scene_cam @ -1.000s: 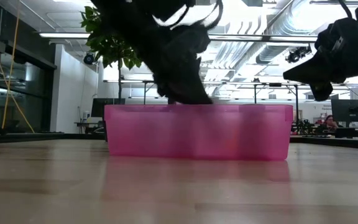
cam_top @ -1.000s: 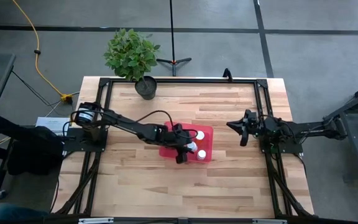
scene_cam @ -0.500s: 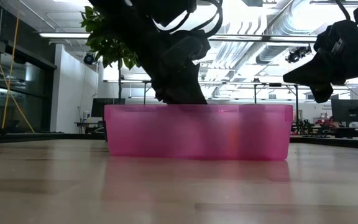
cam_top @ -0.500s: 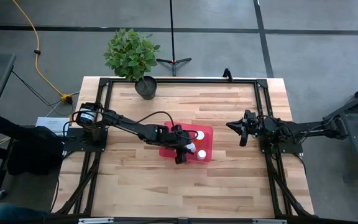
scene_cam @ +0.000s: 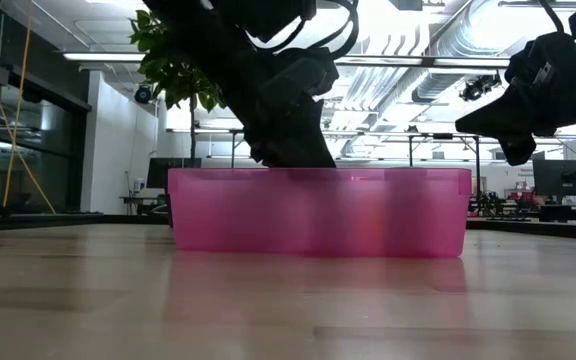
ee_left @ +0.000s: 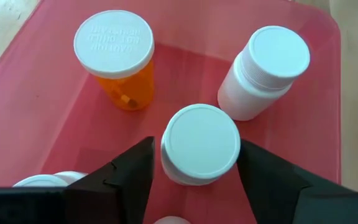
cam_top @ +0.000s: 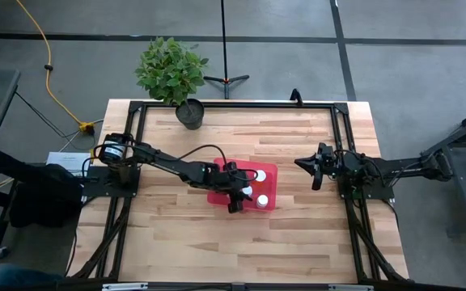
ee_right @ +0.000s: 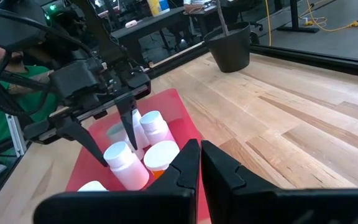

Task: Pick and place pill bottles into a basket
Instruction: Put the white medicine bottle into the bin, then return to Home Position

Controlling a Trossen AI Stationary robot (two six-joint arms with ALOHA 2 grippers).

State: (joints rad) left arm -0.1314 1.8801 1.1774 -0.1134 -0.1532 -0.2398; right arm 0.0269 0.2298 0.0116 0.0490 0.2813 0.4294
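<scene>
The pink basket [cam_top: 270, 173] stands at the table's middle, and several pill bottles stand upright on its floor [ee_left: 55, 112]. These include an orange bottle [ee_left: 120, 59] and a white one [ee_left: 267, 70]. My left gripper [cam_top: 239, 199] reaches down into the basket and is open. Its fingers stand on either side of a white-capped bottle [ee_left: 201, 144]. A strip of pink floor shows between one finger and the bottle. My right gripper [cam_top: 301, 163] hangs shut over the table's right part, well away from the basket.
A dark plant pot [cam_top: 190, 113] with a leafy plant stands at the table's far edge, left of centre. Bare wood lies all around the basket [scene_cam: 318, 212]. A person in green shows beyond the table in the right wrist view.
In the low view my left gripper's dark outline at the basket's rim has shifted a little and then settled. The basket and the bottles stand where they were.
</scene>
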